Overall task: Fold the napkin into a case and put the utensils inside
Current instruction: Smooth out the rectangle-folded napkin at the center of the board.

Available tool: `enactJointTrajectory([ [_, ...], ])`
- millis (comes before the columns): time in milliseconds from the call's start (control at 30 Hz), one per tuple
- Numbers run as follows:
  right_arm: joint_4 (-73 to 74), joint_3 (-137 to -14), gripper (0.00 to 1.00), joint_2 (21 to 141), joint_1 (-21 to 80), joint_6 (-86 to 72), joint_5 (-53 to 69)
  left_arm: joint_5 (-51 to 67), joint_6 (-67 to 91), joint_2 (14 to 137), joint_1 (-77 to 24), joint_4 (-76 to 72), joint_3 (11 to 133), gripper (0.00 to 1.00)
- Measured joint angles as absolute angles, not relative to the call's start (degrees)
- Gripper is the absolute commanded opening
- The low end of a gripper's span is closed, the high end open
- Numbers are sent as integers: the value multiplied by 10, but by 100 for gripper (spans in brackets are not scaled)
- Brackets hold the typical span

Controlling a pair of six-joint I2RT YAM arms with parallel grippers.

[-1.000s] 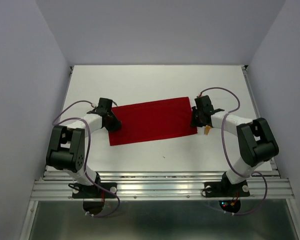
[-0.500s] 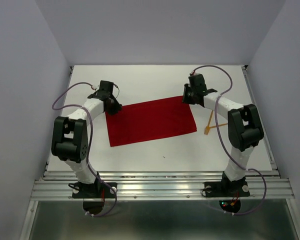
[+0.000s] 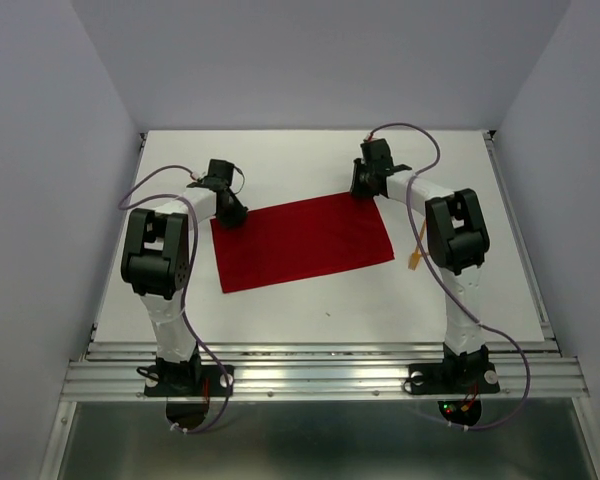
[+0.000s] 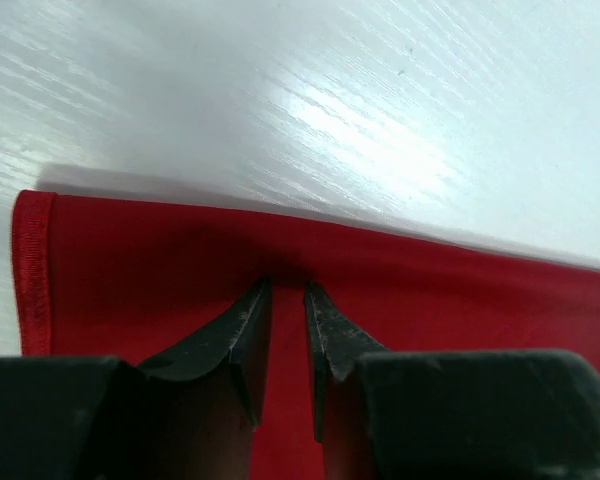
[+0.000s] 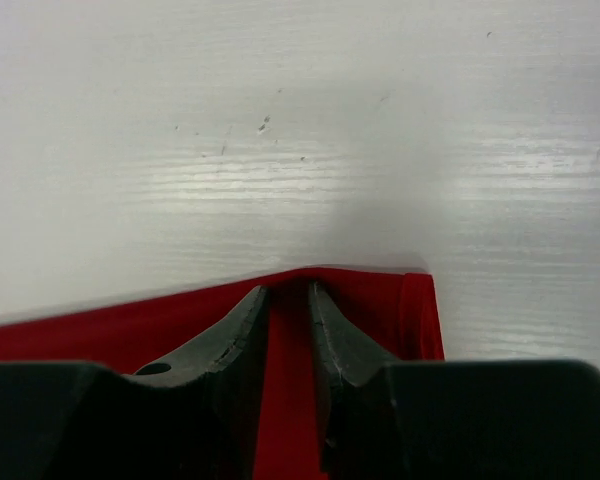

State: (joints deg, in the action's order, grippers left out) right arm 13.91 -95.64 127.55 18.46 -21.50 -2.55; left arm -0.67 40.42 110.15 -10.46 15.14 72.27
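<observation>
Scene: a white table [image 3: 310,160] seen from above, with two black-and-white robot arms reaching away from its near edge.
Napkin: a bright red, plain cloth napkin [image 3: 300,243] lies flat and unfolded mid-table, a wide rectangle set slightly askew.
What changed: a second ago each gripper sat at a short side of the napkin, towards its near half. Both have since travelled to the far corners. The napkin's outline is almost the same, and the orange plastic beside it still partly shows.
Left gripper: the left gripper [image 3: 232,213] is at the far left corner, tips down on the far hem. Its jaws stand a narrow slit apart with red cloth in the gap. I cannot tell whether it is pinching.
Right gripper: the right gripper [image 3: 363,187] is at the far right corner in the same narrow stance. The hem humps slightly at its tips, but a grasp cannot be confirmed.
Utensils: the thin orange plastic utensils [image 3: 416,250] lie just beside the napkin's right edge, partly behind the right arm.
Meaning: probably the set-up for a first fold, drawing the far edge nearward. The case is not yet started.
Count: one napkin, two grippers, no case. The orange piece shows as one thin strip, and a second cannot be made out.
</observation>
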Motion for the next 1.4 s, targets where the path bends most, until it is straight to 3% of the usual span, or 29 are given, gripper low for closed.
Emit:
enactJointTrajectory([
  [267,142,-957,27,1279,185,-202,-38,-18,404,1101,-102,155,723,31],
  [600,143,-956,19,1278,164,-192,-47,-34,398,1098,-60,165,724,31],
  [933,134,-915,17,1231,163,-199,18,-43,394,1093,-56,176,724,31],
  [1167,124,-959,13,1222,247,-218,65,-39,394,1080,-59,176,724,31],
  [1400,123,-1097,11,1320,349,-242,110,-24,394,1080,-60,176,724,31],
])
